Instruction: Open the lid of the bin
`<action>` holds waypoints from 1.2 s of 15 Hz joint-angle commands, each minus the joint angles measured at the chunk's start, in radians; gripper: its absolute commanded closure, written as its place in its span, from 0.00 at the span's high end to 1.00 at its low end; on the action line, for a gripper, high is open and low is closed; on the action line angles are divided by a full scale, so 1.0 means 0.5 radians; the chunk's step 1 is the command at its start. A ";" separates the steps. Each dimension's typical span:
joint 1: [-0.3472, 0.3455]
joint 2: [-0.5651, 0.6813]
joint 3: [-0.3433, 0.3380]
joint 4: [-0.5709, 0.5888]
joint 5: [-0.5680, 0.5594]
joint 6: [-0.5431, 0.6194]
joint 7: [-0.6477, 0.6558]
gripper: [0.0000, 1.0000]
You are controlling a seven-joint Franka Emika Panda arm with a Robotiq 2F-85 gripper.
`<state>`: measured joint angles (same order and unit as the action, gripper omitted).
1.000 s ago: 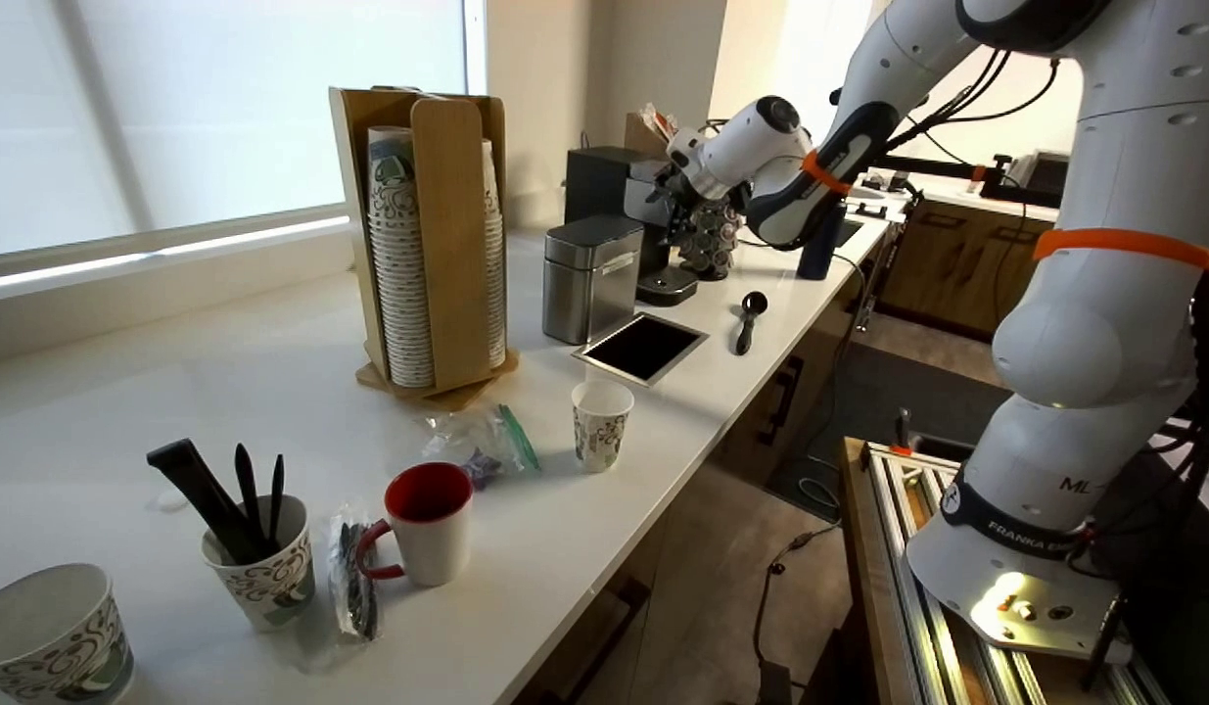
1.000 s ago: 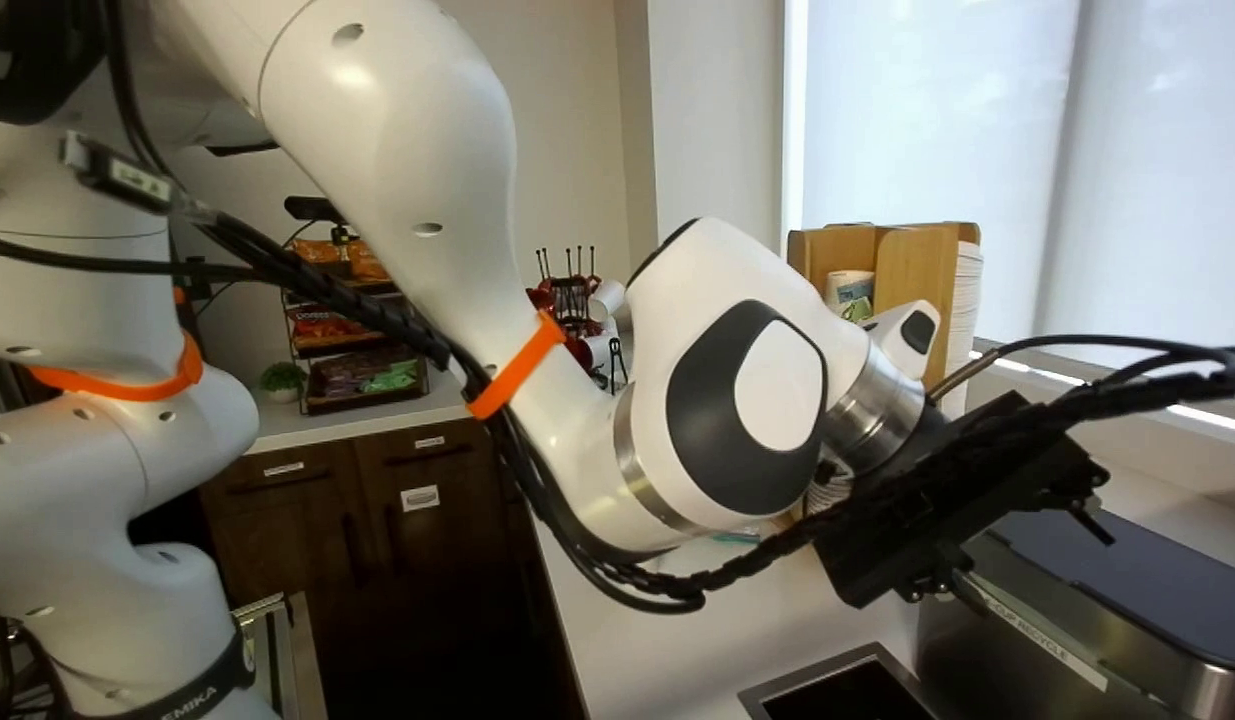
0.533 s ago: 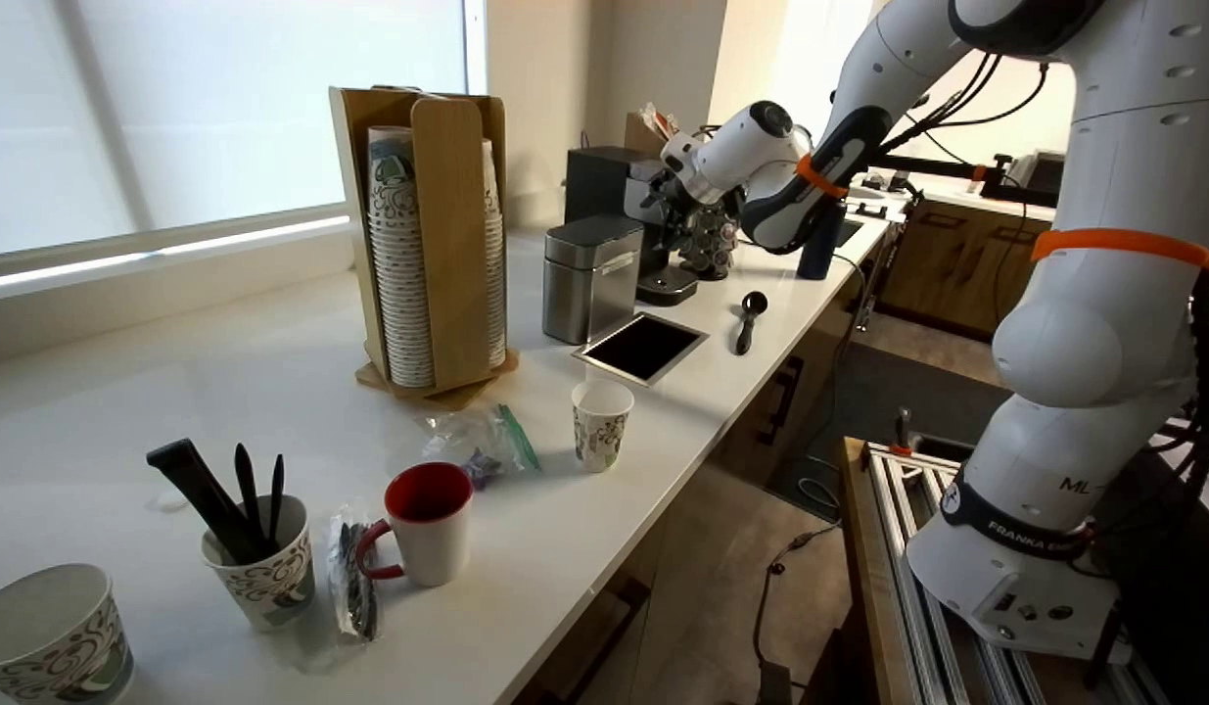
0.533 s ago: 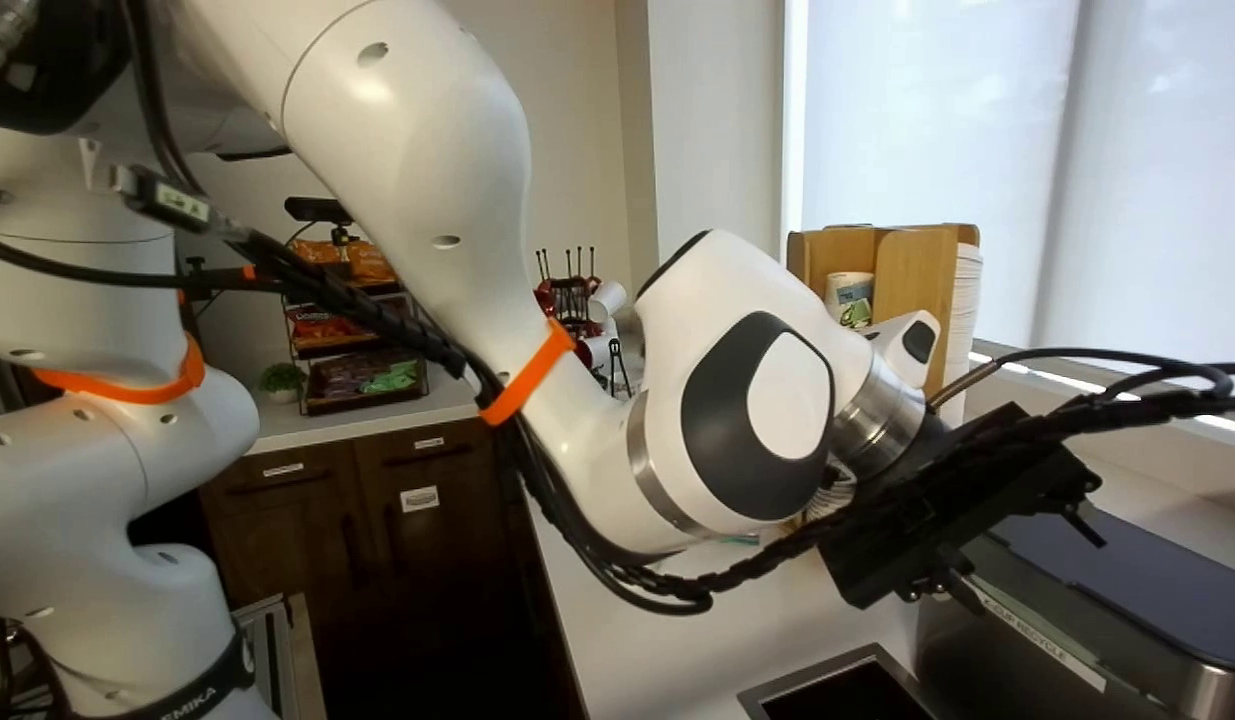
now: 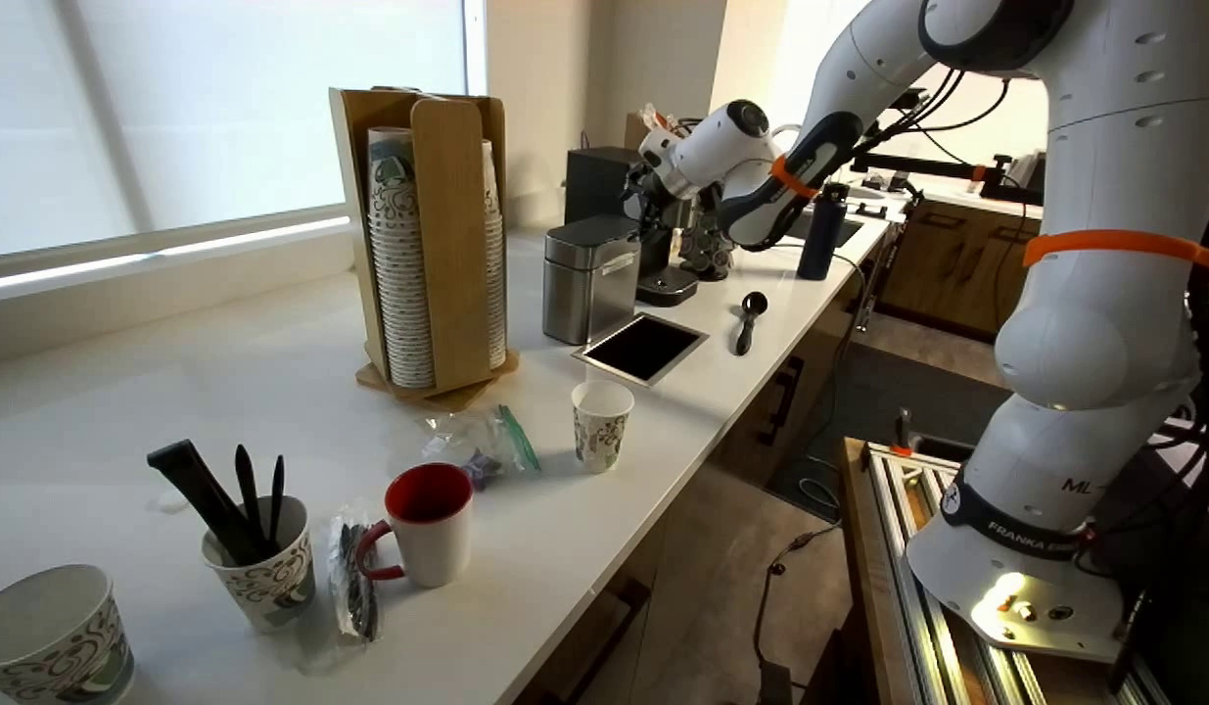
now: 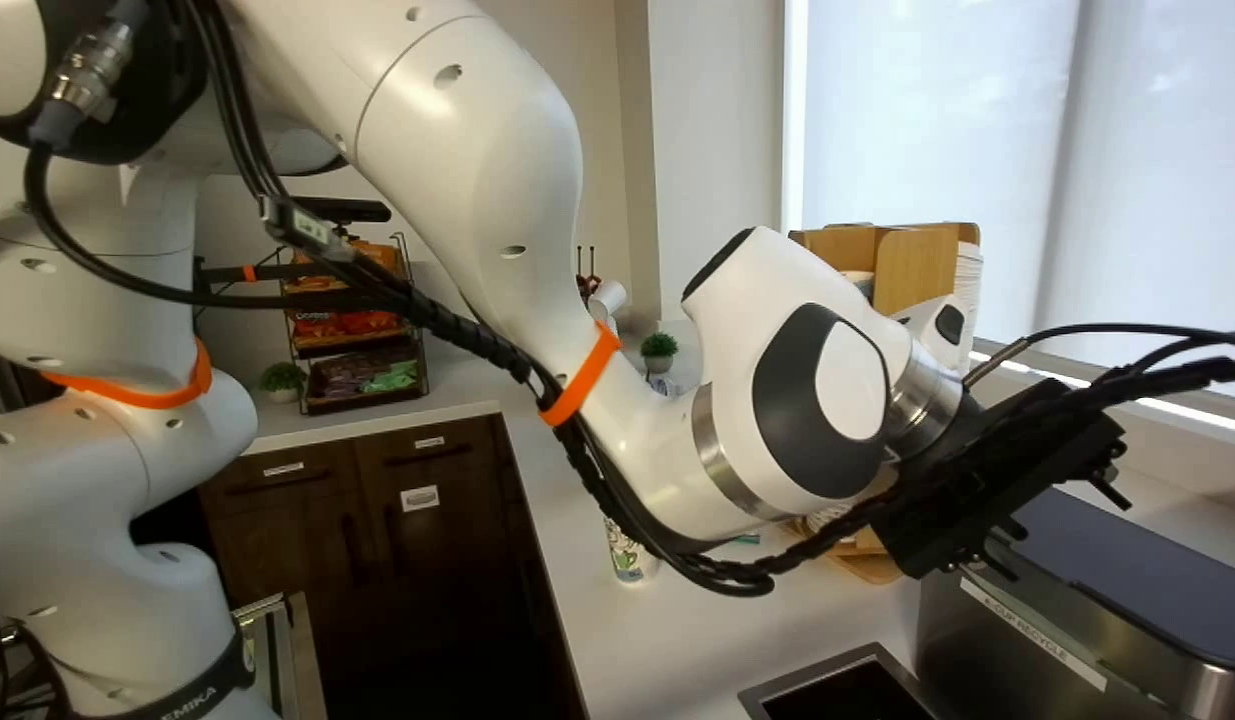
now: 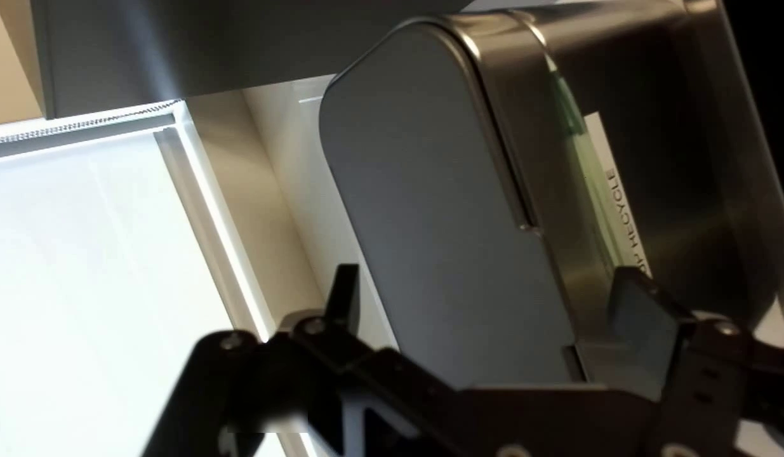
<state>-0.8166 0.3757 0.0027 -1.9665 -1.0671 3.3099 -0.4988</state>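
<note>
The silver-grey bin stands upright on the counter, its flat grey lid down on top. In an exterior view the bin bears a white label below the lid. My gripper is at the bin's far upper side in that picture. In an exterior view the gripper hangs tilted just above the lid's edge. In the wrist view the gripper is open and empty, its fingers apart to either side of the lid; contact cannot be told. The bin's labelled front is at right.
A framed square opening lies in the counter in front of the bin. A tall wooden cup holder and a dark machine flank it. A paper cup and a black scoop stand nearby. A window is behind.
The arm and gripper have moved toward the bin, leftward in an exterior view and rightward in an exterior view facing the window. The bin and lid have not moved.
</note>
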 commanded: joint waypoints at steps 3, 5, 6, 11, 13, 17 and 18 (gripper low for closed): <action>0.001 0.131 0.024 0.130 0.030 -0.052 0.001 1.00; -0.001 0.162 0.028 0.169 0.035 -0.054 0.001 1.00; 0.000 0.175 0.026 0.190 0.037 -0.054 0.003 1.00; -0.001 0.186 0.024 0.238 0.040 -0.050 0.011 1.00; -0.001 0.170 0.022 0.240 0.039 -0.044 0.015 1.00; 0.000 0.152 0.015 0.268 0.037 -0.036 0.024 1.00; 0.000 0.148 0.013 0.281 0.039 -0.036 0.027 1.00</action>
<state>-0.8171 0.4558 0.0079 -1.8490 -1.0598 3.3041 -0.4917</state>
